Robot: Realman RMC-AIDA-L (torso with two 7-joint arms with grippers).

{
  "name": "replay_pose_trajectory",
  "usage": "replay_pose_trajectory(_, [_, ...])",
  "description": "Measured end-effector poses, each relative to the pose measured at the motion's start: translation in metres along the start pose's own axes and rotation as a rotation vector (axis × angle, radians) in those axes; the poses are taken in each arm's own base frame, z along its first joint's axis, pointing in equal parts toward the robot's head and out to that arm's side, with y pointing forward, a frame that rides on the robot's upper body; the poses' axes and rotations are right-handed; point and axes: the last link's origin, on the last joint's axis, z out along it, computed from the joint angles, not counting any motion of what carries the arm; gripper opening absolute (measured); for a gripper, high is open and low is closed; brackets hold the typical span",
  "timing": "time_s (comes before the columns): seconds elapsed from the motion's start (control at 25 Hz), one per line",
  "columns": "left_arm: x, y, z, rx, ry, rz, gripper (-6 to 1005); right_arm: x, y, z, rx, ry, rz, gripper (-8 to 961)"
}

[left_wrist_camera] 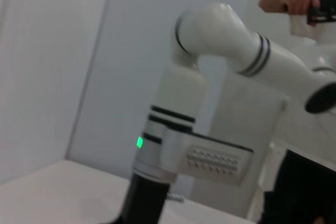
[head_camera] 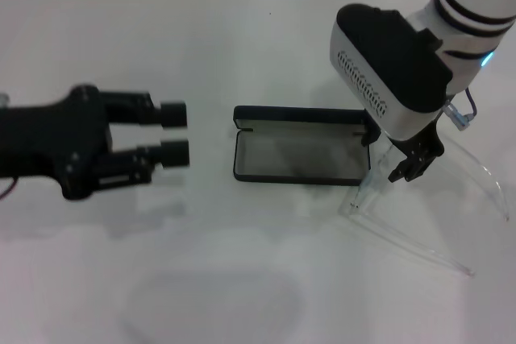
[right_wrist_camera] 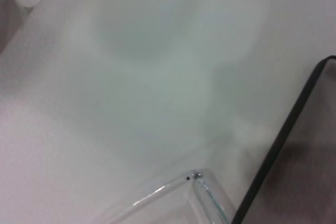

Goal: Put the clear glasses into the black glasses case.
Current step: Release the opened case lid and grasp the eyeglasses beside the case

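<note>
Beside one open black glasses case [head_camera: 298, 159] — one clear glasses [head_camera: 419, 223].

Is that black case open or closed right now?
Open. The black case shows its grey lining, with nothing inside yet. The clear glasses lie outside it, beside the right claw.

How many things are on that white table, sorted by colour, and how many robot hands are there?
Black things: 1, the open black glasses case, lying between the two hands.
Clear things: 1, the clear glasses, unfolded beside the case.
Robot hands: 2, the left gripper to the case's left, the right gripper down at the glasses.
Total: 2 things on the table, 2 hands.
</note>
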Motion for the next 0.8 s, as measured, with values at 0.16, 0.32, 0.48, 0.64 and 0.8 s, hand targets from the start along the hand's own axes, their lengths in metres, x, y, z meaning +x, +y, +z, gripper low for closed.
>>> replay_pose_trajectory(0.16, [-0.011, 0.002, 0.004, -0.023, 0.001, -0.025, 461, -0.001, 0.003, 0.005, -0.016, -0.007, -0.002, 586])
replay_pose_trajectory(0.32, [-0.015, 0.002, 0.005, -0.023, 0.012, -0.036, 461, -0.001, 0.006, 0.01, -0.023, 0.001, -0.004, 586])
replay_pose_trajectory(0.48, [-0.015, 0.002, 0.005, -0.019, 0.018, -0.037, 461, 0.0, 0.007, 0.013, -0.028, -0.006, 0.008, 585])
replay_pose_trajectory(0.64, [-0.016, 0.002, 0.005, -0.019, 0.021, -0.038, 461, 0.001, 0.008, 0.016, -0.035, -0.003, 0.012, 583])
replay_pose_trajectory(0.8, [-0.016, 0.002, 0.006, -0.016, 0.026, -0.038, 461, 0.002, 0.008, 0.019, -0.039, 0.002, 0.015, 581])
